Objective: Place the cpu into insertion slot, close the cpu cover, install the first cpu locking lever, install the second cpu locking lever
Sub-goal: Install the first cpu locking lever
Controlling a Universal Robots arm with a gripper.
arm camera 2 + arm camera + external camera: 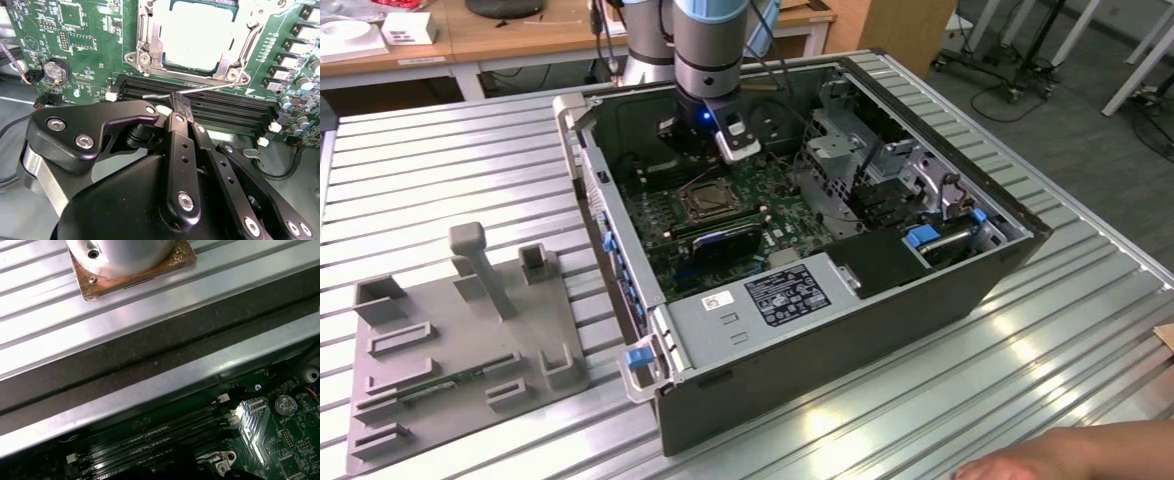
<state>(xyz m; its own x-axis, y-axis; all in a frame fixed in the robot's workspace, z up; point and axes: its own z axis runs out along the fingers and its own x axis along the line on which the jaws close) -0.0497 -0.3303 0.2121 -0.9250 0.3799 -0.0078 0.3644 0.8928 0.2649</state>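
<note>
In the exterior view, the pincer [736, 148] reaches down into an open computer case [961, 270] that lies on a slatted table [454, 170]. The socket [707, 202] sits on the green board just beside the pincer's tip, on the side nearer the camera. A grey rack [454, 340] stands well apart from the pincer, toward the exterior view's left. A person's hand [1074, 458] rests at the table's edge, far from the work.

In the second wrist view, the pincer looks closed beside a thin metal locking lever [215, 88], with its jaws drawn together at the rod's hooked end. The rod's long axis runs across the pincer's tip, along the socket's nearest edge, between the socket and the black memory slots [225, 107]. Just beyond the lever lies the chip [197, 35], silvery side up and seated flat in the socket. The cover [145, 47] appears to be down around it. From these pictures I judge that the chip is placed, the cover is shut and a lever is beside the pincer's tip. I cannot tell whether it is the first or the second lever. A coin battery [55, 70] sits off to one side of the pincer, well apart.

In the first wrist view, the case's metal wall [175, 380] crosses the frame. The table slats and a round metal post [130, 260] lie beyond it.
</note>
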